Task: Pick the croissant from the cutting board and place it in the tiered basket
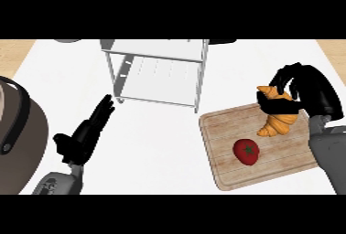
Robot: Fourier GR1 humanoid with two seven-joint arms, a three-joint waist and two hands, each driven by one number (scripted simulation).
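While your left hand (84,132) rests open at the near left of the tabletop (155,151), fingers straight and pointing toward the far right, your right hand (307,89) is at the far right corner of the cutting board (226,125). Its fingers and thumb are curled round the far half of the croissant (278,122), clamped on it. The near end of the croissant sticks out below the hand and points toward the near left, over the board's wood. You cannot tell from this view whether the croissant touches the board or is just above it. A red tomato (247,151) lies on the board, near the croissant but apart from it, toward the near left. The tiered basket (201,77) stands at the far middle of the tabletop, to the left of the board and well apart from the croissant. A large brown rounded thing (30,151) with a black handle shows at the left edge.
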